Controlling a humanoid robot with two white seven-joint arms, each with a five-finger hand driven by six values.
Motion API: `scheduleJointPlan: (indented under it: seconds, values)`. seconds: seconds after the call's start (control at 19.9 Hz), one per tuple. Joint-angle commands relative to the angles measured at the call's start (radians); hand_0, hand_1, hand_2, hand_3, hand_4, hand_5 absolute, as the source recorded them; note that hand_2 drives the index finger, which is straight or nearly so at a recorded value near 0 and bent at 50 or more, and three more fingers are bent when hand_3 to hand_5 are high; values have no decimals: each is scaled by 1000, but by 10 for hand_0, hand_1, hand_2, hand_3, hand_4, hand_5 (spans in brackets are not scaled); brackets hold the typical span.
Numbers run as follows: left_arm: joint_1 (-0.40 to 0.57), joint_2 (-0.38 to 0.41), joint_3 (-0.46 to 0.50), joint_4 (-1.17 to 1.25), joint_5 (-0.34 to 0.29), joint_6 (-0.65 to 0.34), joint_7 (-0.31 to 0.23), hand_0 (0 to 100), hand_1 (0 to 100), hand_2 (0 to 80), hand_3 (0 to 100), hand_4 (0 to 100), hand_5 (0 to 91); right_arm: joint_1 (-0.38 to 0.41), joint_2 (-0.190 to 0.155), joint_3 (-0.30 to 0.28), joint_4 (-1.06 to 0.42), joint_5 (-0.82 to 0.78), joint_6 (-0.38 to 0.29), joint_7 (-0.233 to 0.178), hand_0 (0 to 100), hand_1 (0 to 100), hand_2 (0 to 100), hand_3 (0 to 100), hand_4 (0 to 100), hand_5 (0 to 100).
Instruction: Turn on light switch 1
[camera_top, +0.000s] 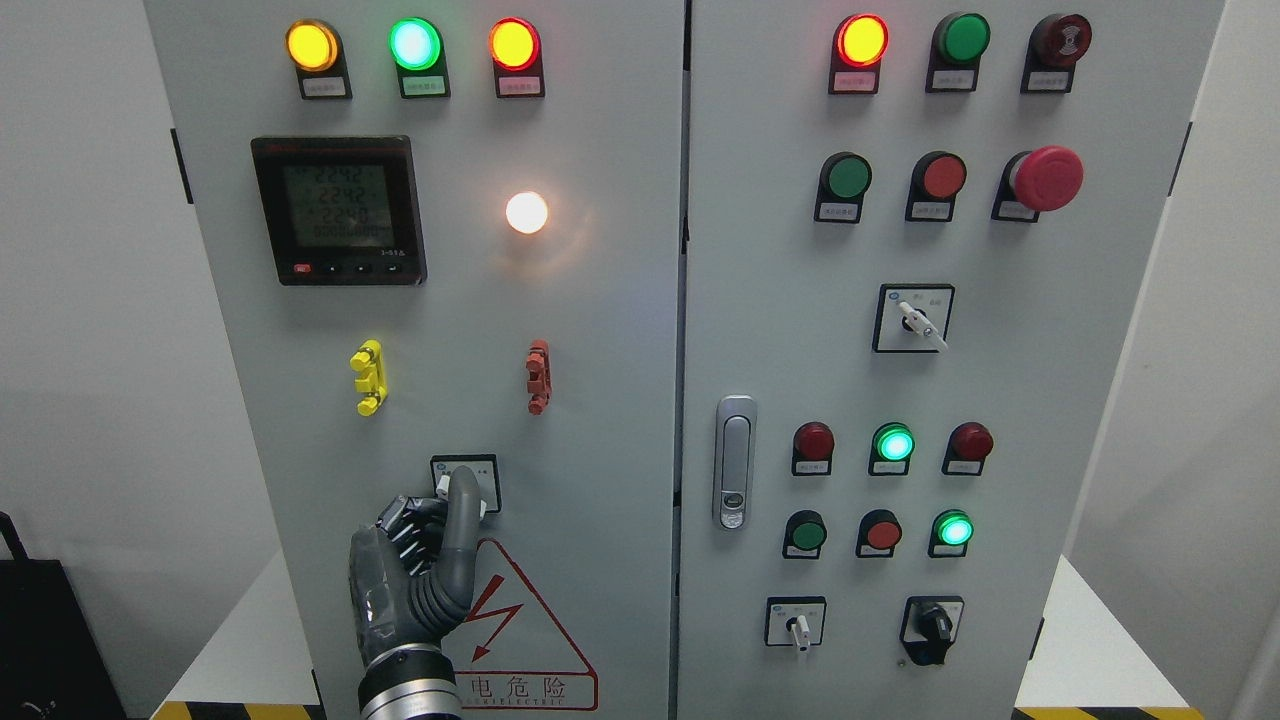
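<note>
contact step under way: left hand reaching up the left cabinet door, one finger extended and touching the switch low on that door, other fingers curled, holding nothing. white lamp above glowing. likely needing only a small turn or press next, if any.

Light switch 1 is a small rotary selector set in a square black-framed plate with a pale label strip along its top — mounted low on the cabinet's left door, below and between a yellow clip and a red clip, just above the red warning triangle. Its white knob shows only at the edges; its pointing direction cannot be told. A white round lamp higher on the same door glows brightly.
</note>
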Motion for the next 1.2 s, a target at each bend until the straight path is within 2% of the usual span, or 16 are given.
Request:
scheduleJointPlan:
  seconds: [0.0, 0.6, 0.85, 1.05, 1.15]
  values:
    - [17, 4, 0, -8, 1, -2, -2, 148, 346, 672, 952, 906, 826, 0, 0, 0, 0, 0, -1, 0, 54, 0, 0, 0, 0, 0]
    - [53, 9, -9, -66, 7, -13, -34, 138, 353, 691, 972, 924, 830, 0, 0, 0, 0, 0, -1, -1, 55, 0, 0, 0, 0, 0]
    - [102, 15, -8, -80, 7, -28, -52, 136, 358, 696, 982, 927, 832, 0, 0, 0, 0, 0, -1, 0, 55, 0, 0, 0, 0, 0]
    - [204, 36, 12, -77, 4, -144, -121, 142, 364, 703, 990, 936, 837, 0, 0, 0, 0, 0, -1, -1, 54, 0, 0, 0, 0, 0]
    - [270, 48, 40, -68, 5, -236, -159, 143, 364, 706, 998, 942, 839, 0, 0, 0, 0, 0, -1, 0, 54, 0, 0, 0, 0, 0]
